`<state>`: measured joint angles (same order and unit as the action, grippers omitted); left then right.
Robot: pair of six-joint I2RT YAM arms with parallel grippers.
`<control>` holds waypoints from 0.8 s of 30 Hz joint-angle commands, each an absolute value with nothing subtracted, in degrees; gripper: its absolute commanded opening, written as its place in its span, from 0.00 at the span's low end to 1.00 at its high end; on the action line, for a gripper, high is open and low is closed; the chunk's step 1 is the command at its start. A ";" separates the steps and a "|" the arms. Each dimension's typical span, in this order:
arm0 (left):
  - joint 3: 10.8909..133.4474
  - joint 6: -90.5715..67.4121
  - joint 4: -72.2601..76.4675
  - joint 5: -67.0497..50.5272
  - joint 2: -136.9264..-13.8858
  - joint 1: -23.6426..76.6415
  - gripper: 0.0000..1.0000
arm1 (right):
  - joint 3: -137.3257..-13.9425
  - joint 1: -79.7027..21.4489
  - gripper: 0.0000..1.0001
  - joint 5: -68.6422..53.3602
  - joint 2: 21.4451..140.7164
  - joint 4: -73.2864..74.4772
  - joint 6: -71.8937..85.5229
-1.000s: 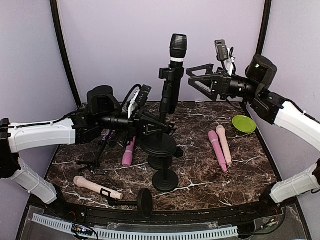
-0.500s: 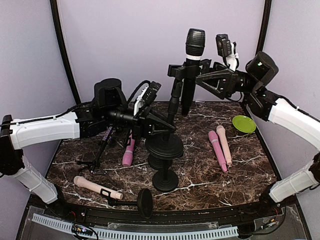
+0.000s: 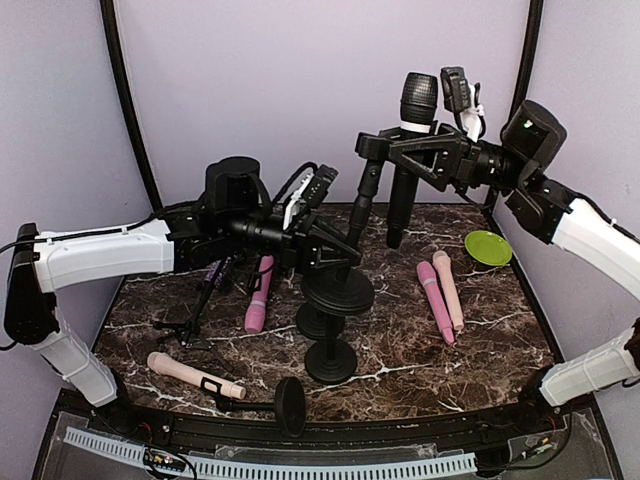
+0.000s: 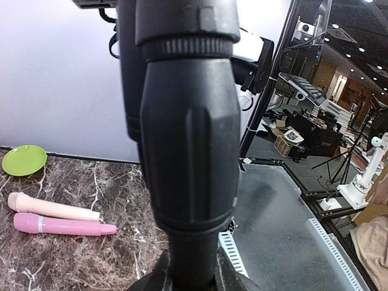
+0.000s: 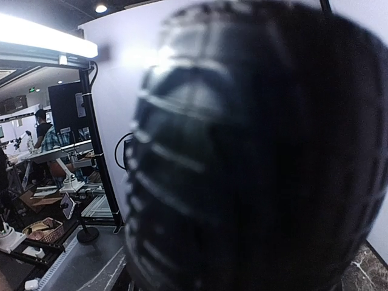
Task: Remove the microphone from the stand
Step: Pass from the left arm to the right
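One microphone (image 3: pixel 403 205) within right pincer (image 3: pixel 402 156)

One black microphone (image 3: pixel 418 100), four pink microphones (image 3: pixel 258 300), four round-based stands (image 3: pixel 330 362), one tripod stand (image 3: pixel 195 315), one green plate (image 3: pixel 488 247).

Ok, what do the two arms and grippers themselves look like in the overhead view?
Both arms match: the left arm and right arm have glossy white shell links with black rounded joint housings. The left gripper and right gripper are black, with skeletal triangular-frame fingers. Each wrist carries a small black camera on a white bracket; a black cable loops over the left wrist.
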<state>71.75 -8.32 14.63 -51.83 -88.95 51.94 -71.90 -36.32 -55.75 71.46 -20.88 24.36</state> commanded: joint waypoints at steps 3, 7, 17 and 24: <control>76.14 -5.26 17.47 -48.61 -87.93 52.23 0.00 | -73.21 -36.39 0.52 -47.51 69.12 -12.51 18.97; 77.92 -4.46 17.97 -47.30 -89.45 52.25 0.00 | -71.45 -36.39 0.31 -46.32 66.18 -12.00 18.21; 86.86 -1.11 18.57 -44.67 -100.06 52.29 0.11 | -62.43 -36.30 0.03 -26.48 54.65 -10.35 13.54; 90.63 -0.86 18.59 -44.89 -105.67 52.27 0.44 | -55.98 -36.30 0.00 -15.81 48.48 -10.60 12.47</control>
